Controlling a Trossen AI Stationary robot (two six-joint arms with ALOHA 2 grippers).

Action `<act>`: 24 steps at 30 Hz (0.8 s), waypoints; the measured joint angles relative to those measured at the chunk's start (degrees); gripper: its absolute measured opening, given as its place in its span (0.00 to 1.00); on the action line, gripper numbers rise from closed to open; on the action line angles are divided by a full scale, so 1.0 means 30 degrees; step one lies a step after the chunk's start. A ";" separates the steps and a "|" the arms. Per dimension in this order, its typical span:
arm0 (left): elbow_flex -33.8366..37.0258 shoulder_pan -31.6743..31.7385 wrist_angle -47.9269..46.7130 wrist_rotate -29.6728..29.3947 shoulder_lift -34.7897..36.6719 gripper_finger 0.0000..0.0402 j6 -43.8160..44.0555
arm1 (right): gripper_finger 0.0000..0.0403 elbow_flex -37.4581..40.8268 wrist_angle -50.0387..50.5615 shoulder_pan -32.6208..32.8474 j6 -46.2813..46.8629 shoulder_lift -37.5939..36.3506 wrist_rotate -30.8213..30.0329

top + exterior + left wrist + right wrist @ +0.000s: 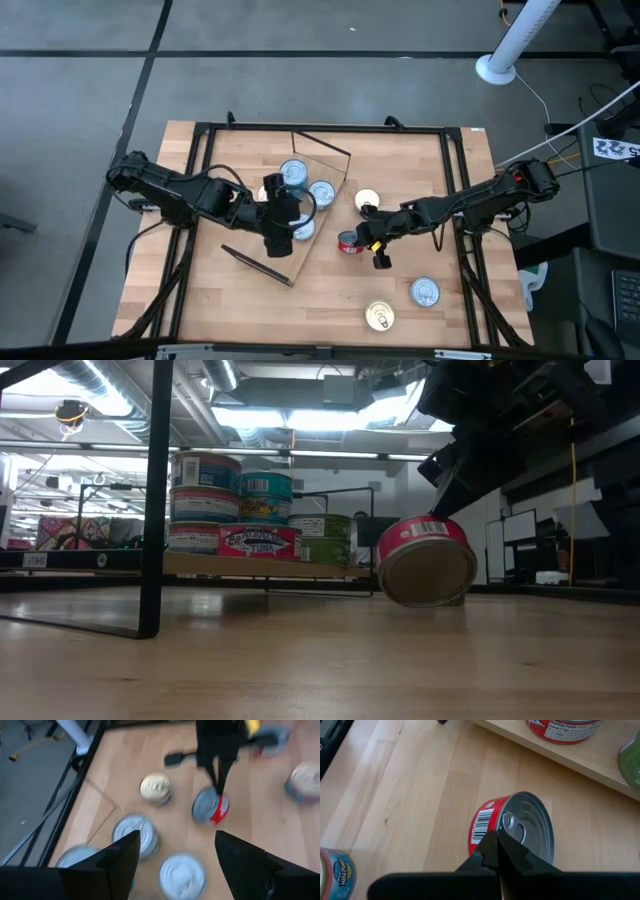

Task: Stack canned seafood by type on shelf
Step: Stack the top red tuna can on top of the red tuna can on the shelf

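The shelf (275, 262) is a light plywood board lying slantwise at the table's middle, and several tins of canned seafood (321, 192) stand on it. The low view shows them stacked in three piles (205, 500) behind a single tin. My left gripper (280, 240) hovers open above those tins (135, 832) and touches none. A red-labelled tin (348, 243) with a silver pull-tab lid is tipped up on its edge just right of the shelf, its base (430, 570) facing the table's near side. My right gripper (497, 834) is shut against its lid. My right gripper touches the red tin's silver lid beside the pull tab (509, 821) with its shut fingertips (490, 842). They come slanting down from the table's right. The tin rests on its lower rim (425, 600), tilted; whether a fingertip hooks the tab, I cannot tell.
Loose tins stand on the slatted table: a gold-lidded one (368, 200) behind the right gripper, a silver-topped one (425, 292) and a gold-lidded one (379, 316) near the front right. A dark metal frame (205, 150) borders the table, with one post (155, 500) near the low camera.
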State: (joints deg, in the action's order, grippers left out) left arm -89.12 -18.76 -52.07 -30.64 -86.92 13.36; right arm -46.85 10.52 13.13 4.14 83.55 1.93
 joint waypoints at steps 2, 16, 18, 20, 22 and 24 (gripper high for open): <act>0.0126 0.0000 0.1078 -0.0019 -0.0214 0.63 -0.0220 | 0.00 0.0000 -0.0011 0.0000 0.0004 0.0000 0.0000; 0.0197 0.0112 0.6405 -0.0017 -0.5773 0.63 -0.2014 | 0.00 -0.0007 0.0775 0.0000 0.0007 -0.0007 0.0000; 0.0199 0.0141 0.7380 -0.0015 -0.6611 0.63 -0.2683 | 0.00 -0.0007 0.0886 0.0000 0.0007 -0.0007 0.0000; 0.0207 0.0220 0.8306 -0.0012 -0.7333 0.63 -0.3488 | 0.00 -0.0007 0.0924 0.0000 0.0007 -0.0007 0.0000; 0.0212 0.0258 0.8934 -0.0020 -0.7922 0.63 -0.4019 | 0.00 -0.0007 0.0978 0.0000 0.0007 -0.0007 -0.0002; 0.0206 0.0319 0.9551 -0.0018 -0.8405 0.63 -0.4332 | 0.00 -0.0007 0.0993 0.0000 0.0007 -0.0007 -0.0007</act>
State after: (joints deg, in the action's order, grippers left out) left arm -88.50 -17.81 -23.42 -30.69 -112.14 0.36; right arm -46.87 13.50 13.13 4.16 83.53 1.91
